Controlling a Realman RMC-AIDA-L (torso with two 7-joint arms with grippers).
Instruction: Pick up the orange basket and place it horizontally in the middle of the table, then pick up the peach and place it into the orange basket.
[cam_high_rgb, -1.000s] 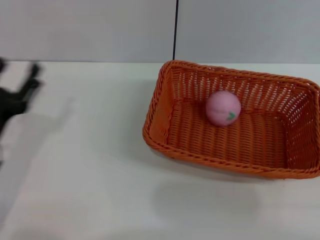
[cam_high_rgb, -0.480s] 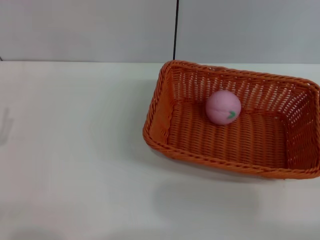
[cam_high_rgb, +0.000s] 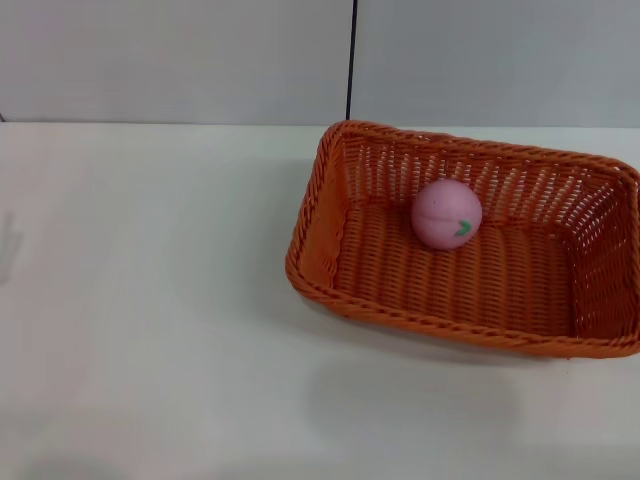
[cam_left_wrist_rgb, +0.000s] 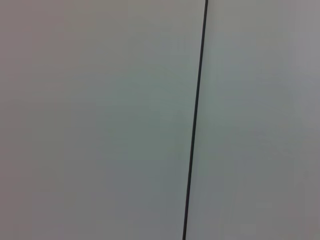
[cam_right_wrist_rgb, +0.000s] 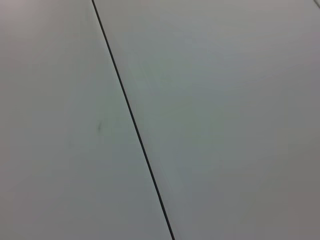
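The orange basket (cam_high_rgb: 330, 240) lies lengthwise across the white table (cam_high_rgb: 150, 300), right of centre in the head view, its right end cut by the picture edge. Inside it, toward the far wall, rests the pink peach (cam_high_rgb: 446, 213) with its green leaf mark facing forward. Neither gripper shows in the head view. Both wrist views show only a grey wall panel with a dark seam, and no fingers.
A grey wall with a vertical dark seam (cam_high_rgb: 351, 60) stands behind the table's far edge. Bare white tabletop stretches to the left of the basket and in front of it.
The left arm, seen blurred at the far left edge one second ago, has withdrawn out of the head view. Basket and peach have not moved.
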